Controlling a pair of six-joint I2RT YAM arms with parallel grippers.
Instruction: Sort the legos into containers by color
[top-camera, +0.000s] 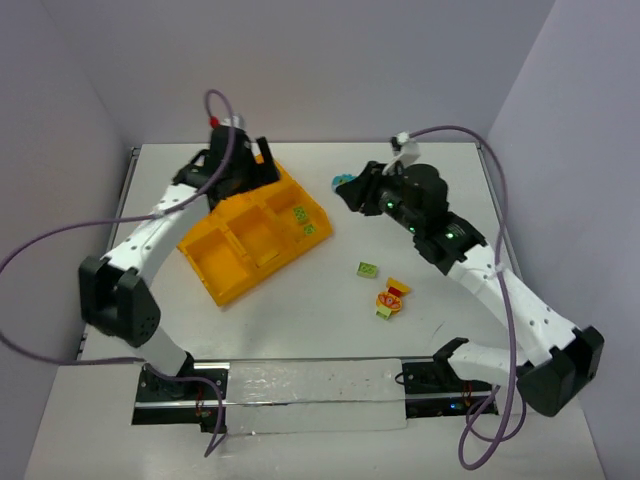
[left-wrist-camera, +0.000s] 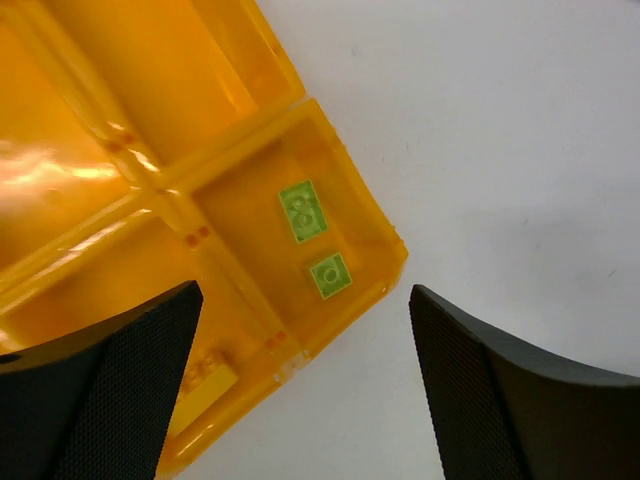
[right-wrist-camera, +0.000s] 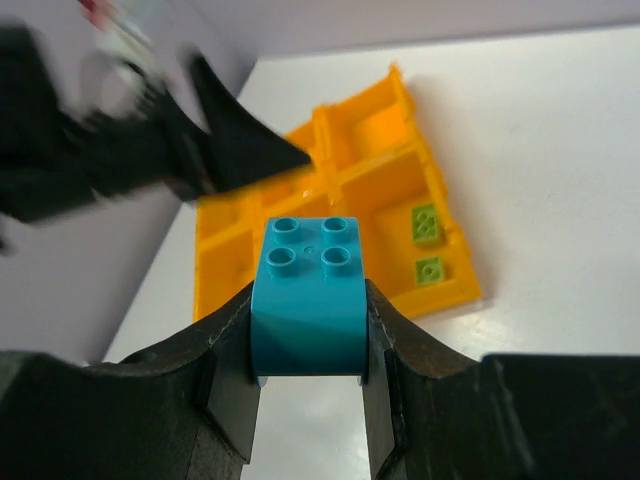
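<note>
My right gripper (top-camera: 352, 190) is shut on a teal-blue lego (right-wrist-camera: 308, 285), held above the table to the right of the orange-yellow tray (top-camera: 222, 262). In the right wrist view the tray (right-wrist-camera: 345, 135) lies beyond the brick. Two light green legos (top-camera: 304, 220) lie in the tray's right corner compartment, and also show in the left wrist view (left-wrist-camera: 302, 211). A yellow lego (left-wrist-camera: 205, 386) lies in the neighbouring compartment. My left gripper (left-wrist-camera: 305, 390) is open and empty, above the tray's far end (top-camera: 250, 170). A loose green lego (top-camera: 368, 268) and a red-yellow-green clump (top-camera: 391, 297) lie on the table.
The left arm (right-wrist-camera: 150, 140) shows blurred over the tray's far side. Grey walls enclose the white table (top-camera: 400, 340) at the back and sides. Purple cables (top-camera: 60, 235) loop off both arms.
</note>
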